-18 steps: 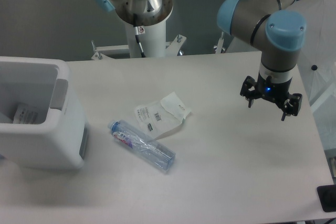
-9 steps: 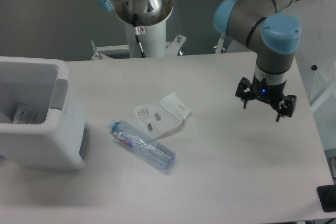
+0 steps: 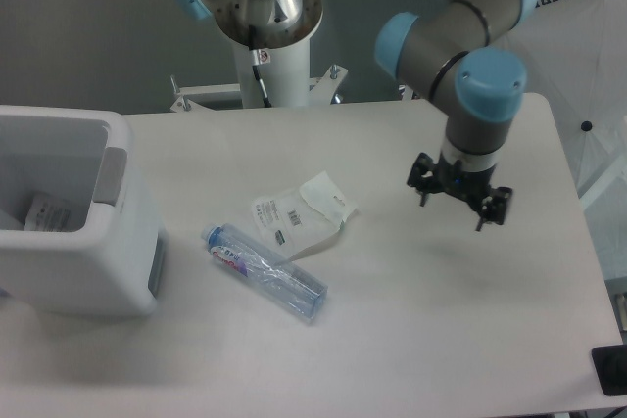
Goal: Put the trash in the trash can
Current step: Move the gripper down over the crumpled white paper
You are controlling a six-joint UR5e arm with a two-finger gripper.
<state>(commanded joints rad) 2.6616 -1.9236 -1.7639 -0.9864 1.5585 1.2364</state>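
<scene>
Two pieces of trash lie on the table, neither one gripped yet. Crushed bottle: on its side, blue cap toward the trash can, long axis running diagonally down to the right. Wrapper: flat, just behind the bottle, its lower edge touching or slightly overlapping the bottle's middle; cannot tell which. Trash can stands at the left edge of the table, mouth open upward; a piece of something pale with print shows inside it, identity unclear.

Gripper: hangs above the table, right of both pieces and apart from them, pointing down. Fingers appear spread with a gap between them, and nothing is held.

Step in hand, as judged: approach phase for a first pick. Nothing of the visible trash is in the can, so the task reads as early.

Next move calls for: travel left until over one piece, then descent. For the bottle, jaws should close across the narrow width, so the wrist needs turning to sit square to the diagonal axis. The wrapper is thin and flat; a pinch at its raised, folded upper corner looks easier than at a flat edge.

Risk: the crushed plastic may slip or spring when squeezed.
</scene>
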